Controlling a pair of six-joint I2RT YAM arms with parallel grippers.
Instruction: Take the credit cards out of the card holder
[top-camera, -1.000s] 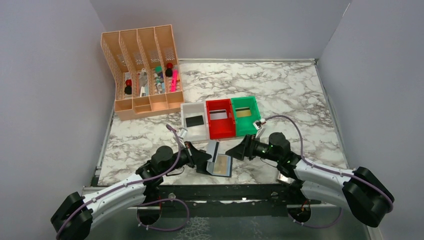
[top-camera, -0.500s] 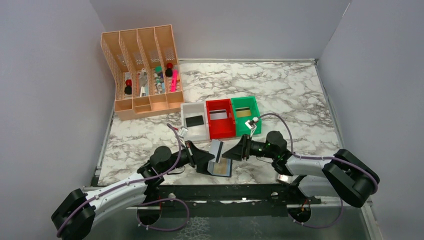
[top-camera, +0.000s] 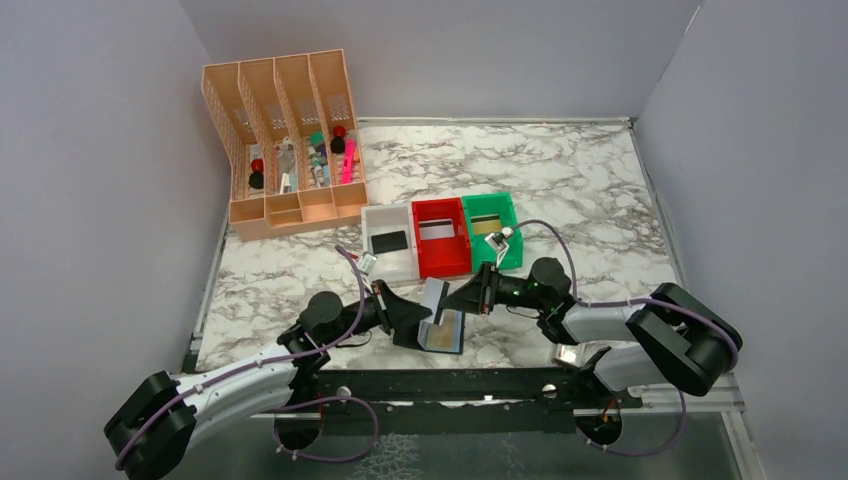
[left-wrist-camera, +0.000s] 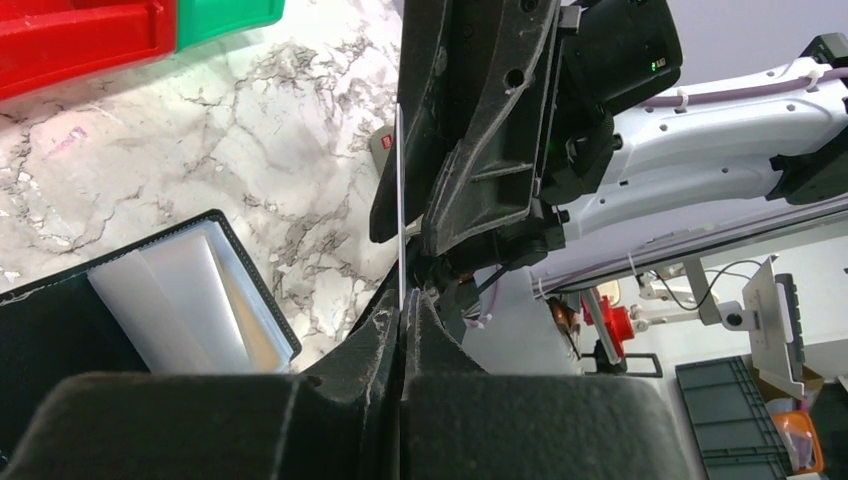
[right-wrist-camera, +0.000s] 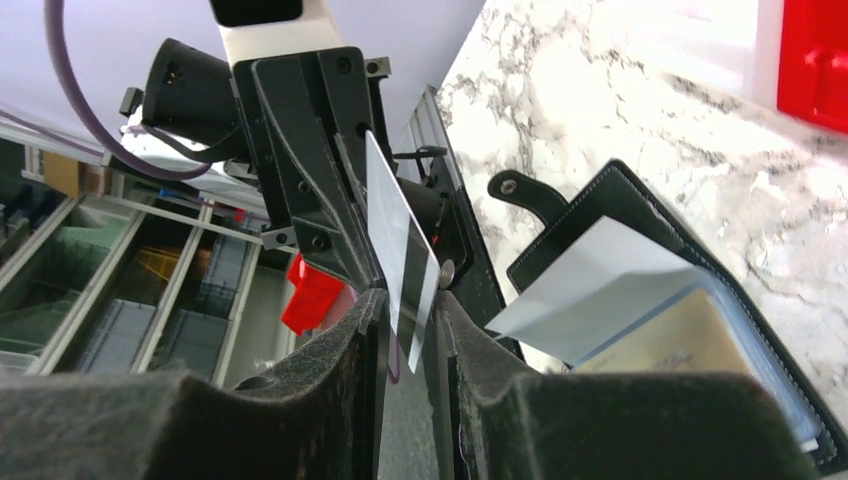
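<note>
The left end effector (left-wrist-camera: 402, 318) clamps 1 pale card (right-wrist-camera: 400, 250) upright; the right end effector (right-wrist-camera: 410, 312) straddles it from 3 o'clock, contact unclear.

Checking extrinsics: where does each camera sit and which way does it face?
Top external: above, behind the bases, looking down on the table; both arms show, meeting at a credit card by the card holder.
Left wrist: on left arm, facing the right gripper; own fingers pinch the card edge-on.
Right wrist: faces the left gripper; own fingers flank the card.
Shared: both wrist views show card and holder, opposite sides.
</note>
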